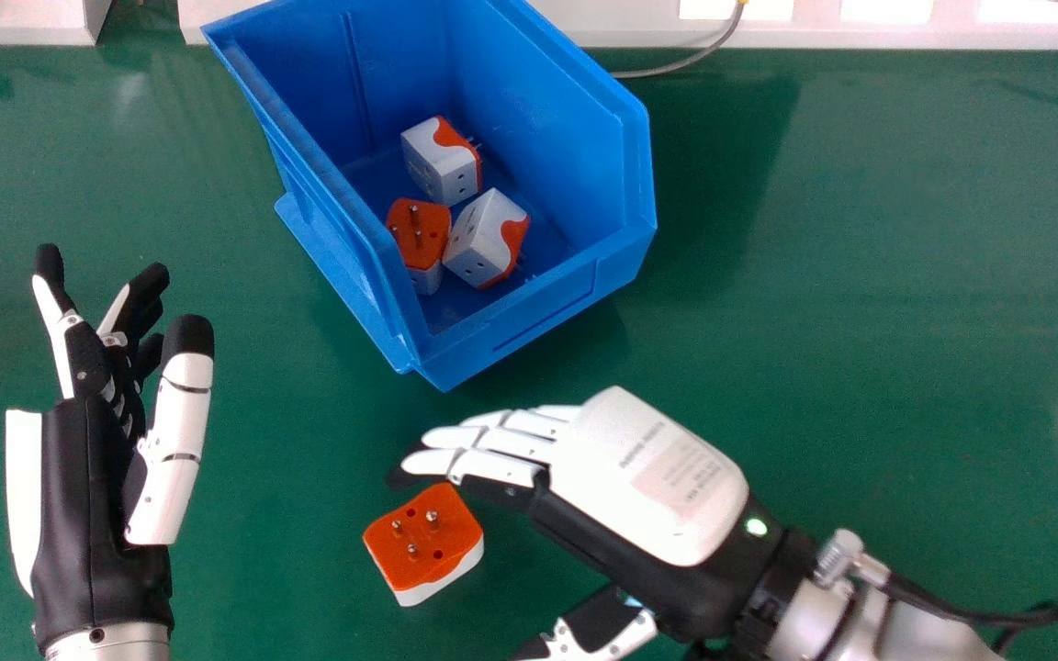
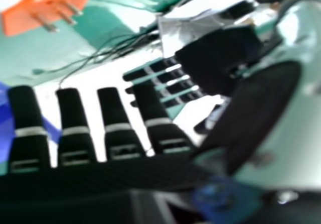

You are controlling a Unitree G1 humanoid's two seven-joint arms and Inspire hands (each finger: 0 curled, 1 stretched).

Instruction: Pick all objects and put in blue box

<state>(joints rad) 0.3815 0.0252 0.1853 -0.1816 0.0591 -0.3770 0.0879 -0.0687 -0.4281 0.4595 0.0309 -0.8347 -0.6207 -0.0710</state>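
Note:
My right hand [image 1: 648,468] is over the green mat in the head view, palm down, its fingers extended just behind and right of an orange and white plug adapter [image 1: 425,542] lying pins up. In the right hand view the same adapter [image 2: 45,5] appears beyond the open fingers of my right hand [image 2: 118,138]. The blue box [image 1: 538,321] holds an adapter [image 1: 442,161] at the back, another [image 1: 488,239] at the right and one [image 1: 419,234] pins up at the left. At the left side my left hand [image 1: 97,459] stays open with nothing in it.
Green tabletop [image 1: 860,303] extends to the right of the box. A white ledge [image 1: 860,28] runs along the far edge, with a grey cable [image 1: 685,62] by the box. Another black cable [image 1: 961,613] hangs from my right wrist.

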